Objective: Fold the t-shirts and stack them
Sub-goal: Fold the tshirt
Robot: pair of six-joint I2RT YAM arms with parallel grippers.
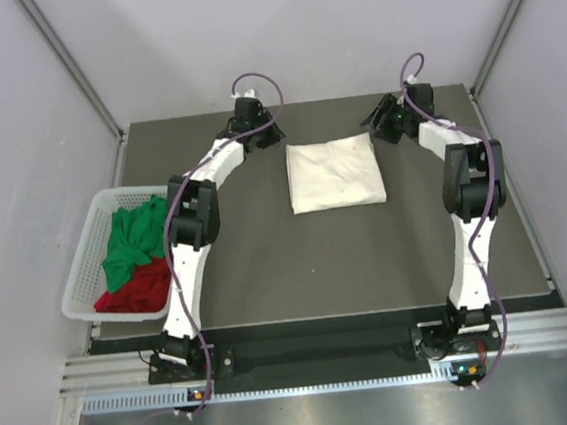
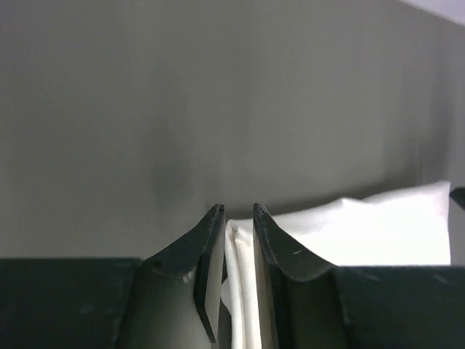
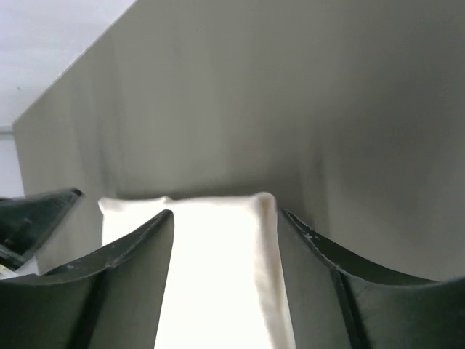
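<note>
The dark grey table carries a folded cream-white cotton t-shirt, our landmark. Well to its left sits a white plastic mesh basket holding the crumpled green t-shirt and red t-shirt, so we judge our left arm nearer. Off its far right corner, the right gripper has its jaws spread wide. Off its far left corner, the left gripper is barely parted. Both are empty.

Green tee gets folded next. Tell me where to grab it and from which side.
Pinch a raised crease midway on the green tee, straight down from above: it lies crumpled in the basket, whose walls block a sideways reach, and a central pinch probably misses the red tee at its near edge.
</note>
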